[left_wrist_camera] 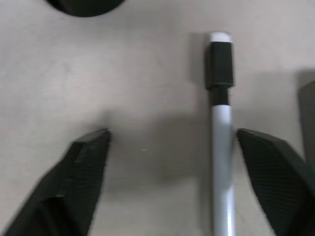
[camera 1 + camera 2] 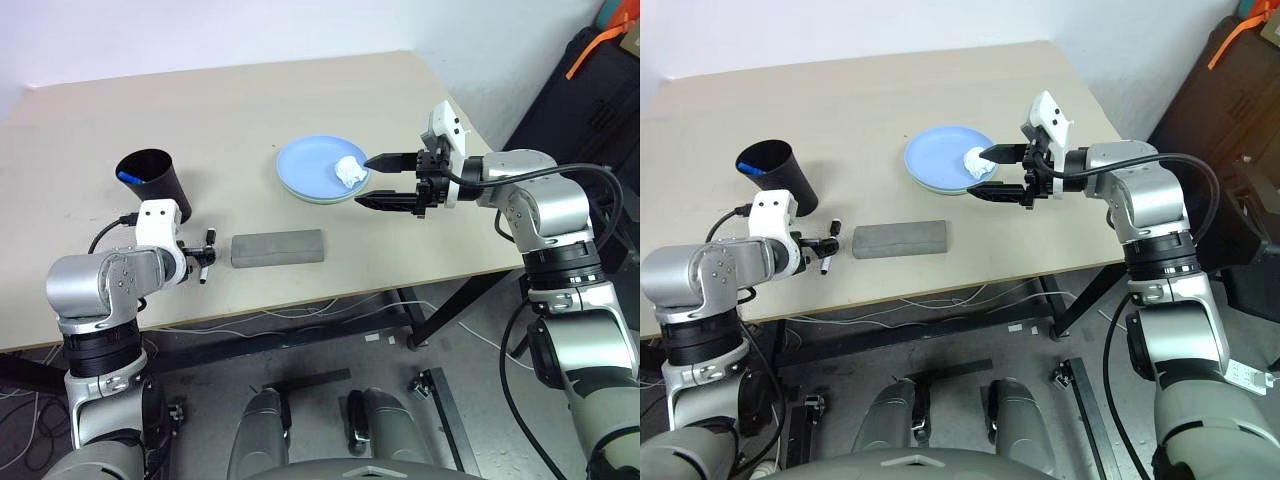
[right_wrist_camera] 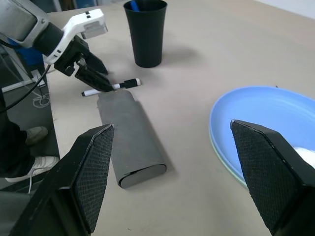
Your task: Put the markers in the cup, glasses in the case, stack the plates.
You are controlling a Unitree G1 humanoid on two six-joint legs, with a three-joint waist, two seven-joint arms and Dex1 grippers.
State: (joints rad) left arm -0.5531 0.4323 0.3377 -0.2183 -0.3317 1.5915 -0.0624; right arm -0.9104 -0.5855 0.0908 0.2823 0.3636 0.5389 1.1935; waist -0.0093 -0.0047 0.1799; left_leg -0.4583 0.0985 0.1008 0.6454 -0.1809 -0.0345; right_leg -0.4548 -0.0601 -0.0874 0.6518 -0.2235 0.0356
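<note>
The black-capped marker (image 1: 220, 142) lies on the table (image 2: 250, 100) between the spread fingers of the left gripper (image 1: 172, 157), near the cup (image 2: 152, 182) and the case (image 2: 278, 248), while the right gripper (image 2: 378, 180) hangs open over the stacked plates (image 2: 310, 170).

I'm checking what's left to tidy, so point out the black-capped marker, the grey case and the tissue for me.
black-capped marker (image 1: 219, 147): left wrist view, on its white barrel.
grey case (image 2: 278, 248): left eye view, middle of its lid.
tissue (image 2: 350, 170): left eye view, middle of the crumpled wad.
</note>
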